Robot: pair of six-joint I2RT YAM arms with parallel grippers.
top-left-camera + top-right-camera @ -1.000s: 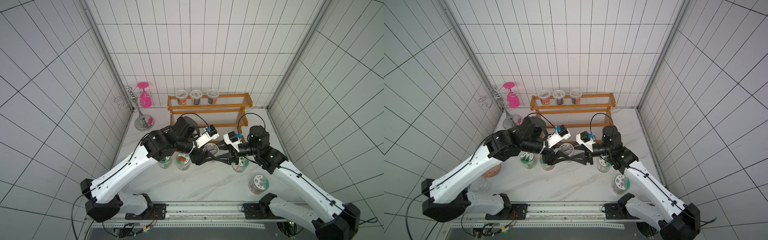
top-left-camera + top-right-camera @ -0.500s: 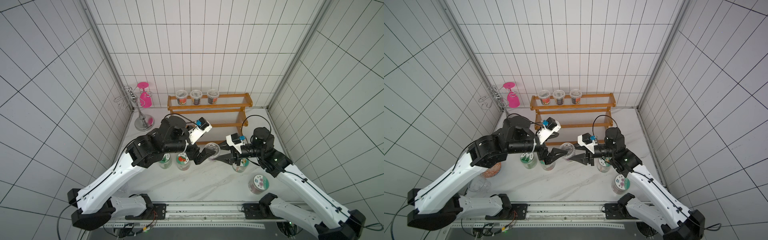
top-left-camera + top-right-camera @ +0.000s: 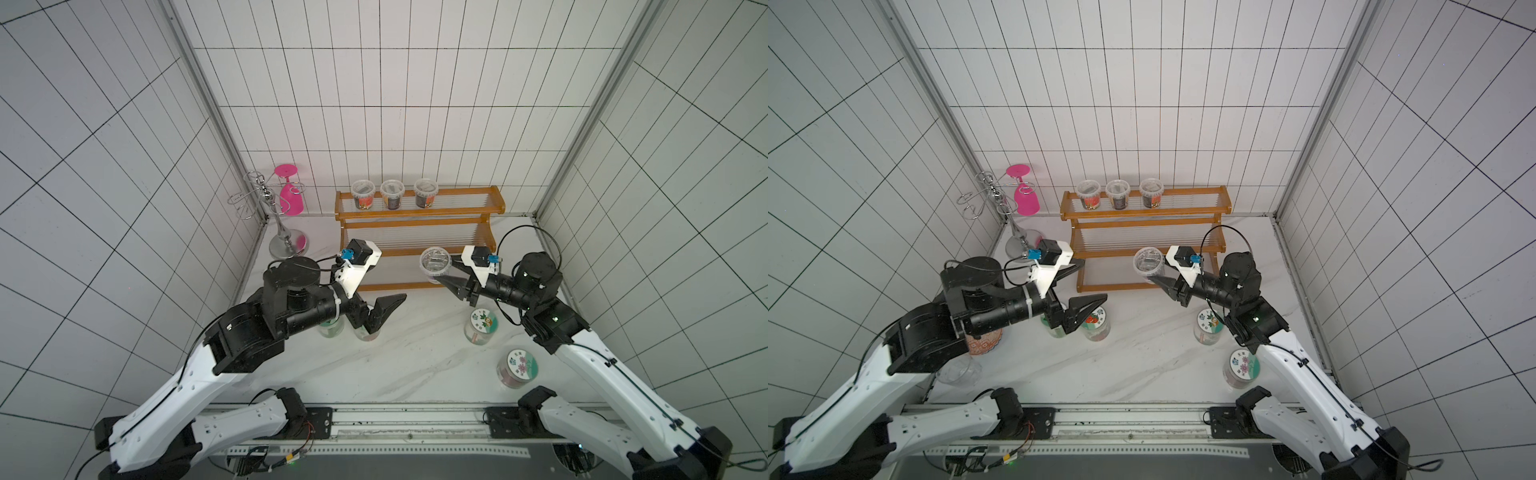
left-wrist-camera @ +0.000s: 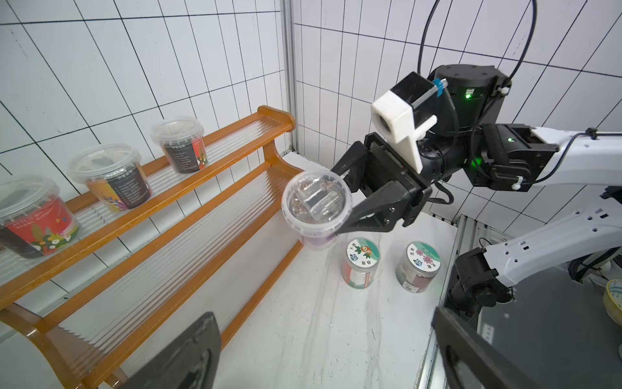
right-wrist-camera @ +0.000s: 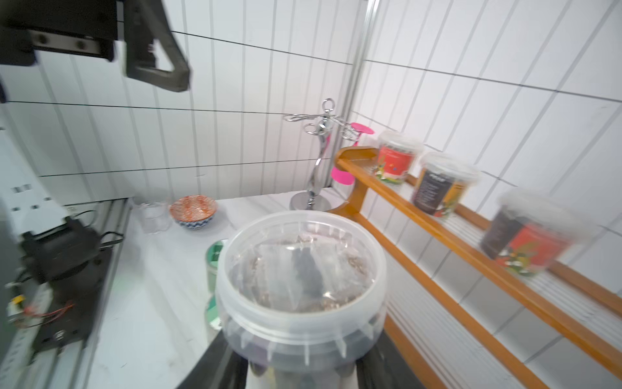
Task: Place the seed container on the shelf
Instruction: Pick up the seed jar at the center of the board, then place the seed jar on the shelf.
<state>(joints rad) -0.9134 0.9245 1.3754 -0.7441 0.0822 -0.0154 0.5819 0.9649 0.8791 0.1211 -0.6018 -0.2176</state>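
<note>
The seed container (image 3: 435, 262) (image 3: 1148, 264) is a clear tub with a clear lid, held in the air in front of the lowest tier of the shelf (image 3: 419, 216) (image 3: 1144, 214). My right gripper (image 3: 442, 274) (image 3: 1156, 276) (image 4: 338, 202) is shut on the container's body below the lid rim; in the right wrist view the container (image 5: 299, 269) fills the middle. My left gripper (image 3: 390, 284) (image 3: 1092, 282) (image 4: 323, 313) stands wide open and empty, apart from the container (image 4: 316, 202), to its left above two jars. The shelf (image 4: 168, 202) (image 5: 437, 232) is orange-brown wood with clear ribbed boards.
Three labelled tubs (image 3: 392, 194) stand on the shelf's top tier. Two round-lidded jars (image 3: 481, 326) (image 3: 517, 368) stand under the right arm, and two more (image 3: 1096, 326) under the left gripper. A wire stand (image 3: 270, 208) with a pink glass (image 3: 291, 195) is back left. A patterned bowl (image 3: 982, 343) and a clear cup (image 3: 957, 372) sit front left.
My left gripper opened, let go of the seed container and drew back to the left. My right gripper closed on the container and now carries it alone, slightly nearer the shelf.
</note>
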